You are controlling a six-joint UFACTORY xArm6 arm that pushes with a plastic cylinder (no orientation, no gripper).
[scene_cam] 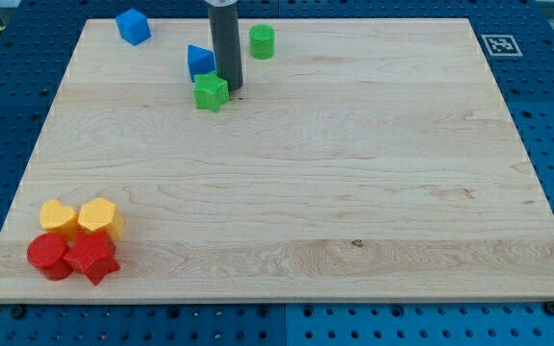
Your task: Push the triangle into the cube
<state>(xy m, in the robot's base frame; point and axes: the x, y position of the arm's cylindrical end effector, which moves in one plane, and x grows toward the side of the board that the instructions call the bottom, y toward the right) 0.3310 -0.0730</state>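
Nearest the view's bottom left, four blocks are huddling together on the wooden board (354, 192): a red cylinder (47, 255) and a red star-like block (91, 257) in front, two yellow blocks (59, 217) (99, 216) just behind (their exact shapes are hard to make out). Farther up, my tip (230, 86) is resting beside the green star-like block (211, 91), seemingly touching its right side. My rod is partly hiding the blue triangle (199, 61) just behind; having no fingers, it is grasping nothing. A green cylinder (262, 40) is sitting nearby, right. The blue cube (133, 26) is lying well apart, top left.
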